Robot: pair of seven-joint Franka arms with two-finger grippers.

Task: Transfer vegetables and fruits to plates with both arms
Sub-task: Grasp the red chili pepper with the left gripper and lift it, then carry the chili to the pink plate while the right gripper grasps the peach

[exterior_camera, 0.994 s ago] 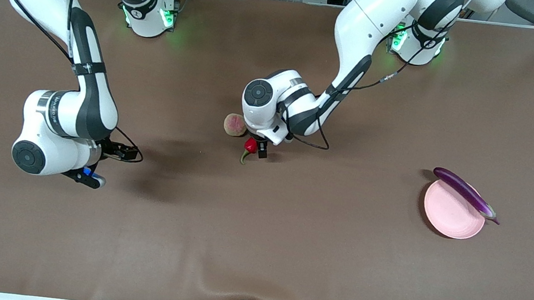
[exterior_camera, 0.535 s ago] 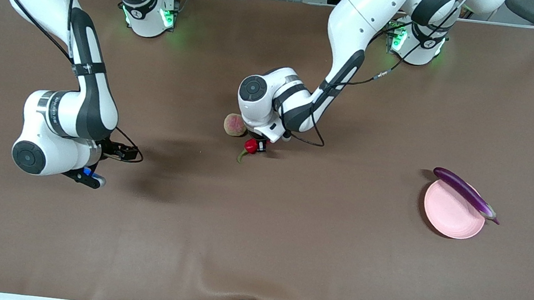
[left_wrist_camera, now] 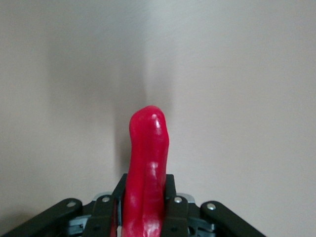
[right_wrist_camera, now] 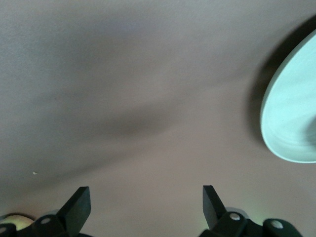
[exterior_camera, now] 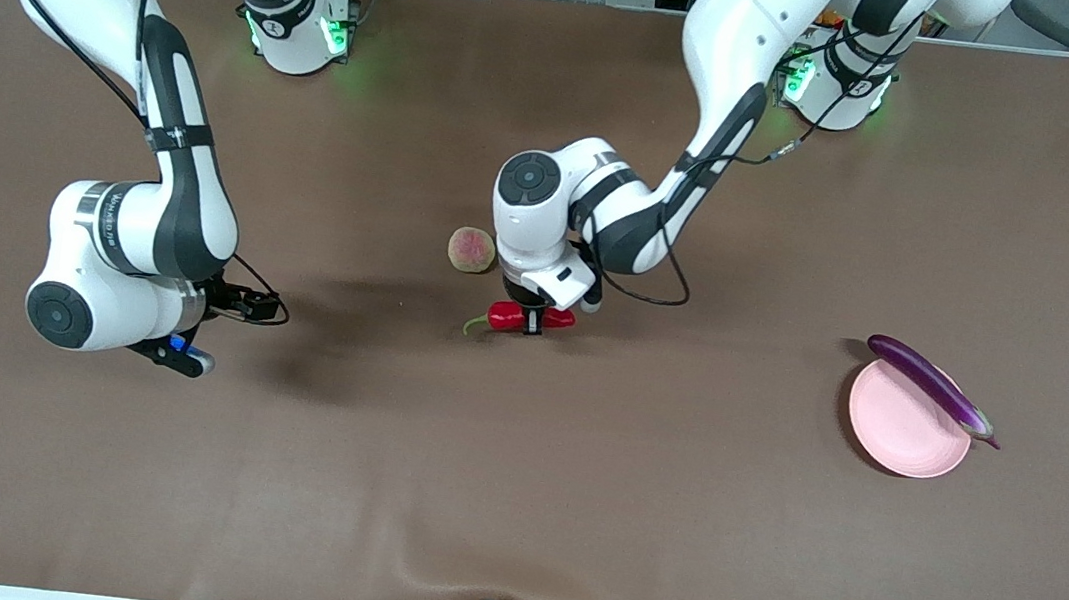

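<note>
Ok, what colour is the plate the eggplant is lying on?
Pale pink plate, clearest in the front view.

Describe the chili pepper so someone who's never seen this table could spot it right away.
Find the left arm reaching to the middle of the brown table; its left gripper is shut on the chili pepper. Beside it, farther from the front camera, sits a round tan fruit; the pepper alone is glossy red, elongated, with a green stem.

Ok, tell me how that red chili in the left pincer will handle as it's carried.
The chili pepper looks glossy, so it may slip in the left pincer. It is clamped part way along with its tip sticking out, so it could pivot. It sticks out without sagging, so it is probably stiff and light. The right pincer waits open above the table.
</note>
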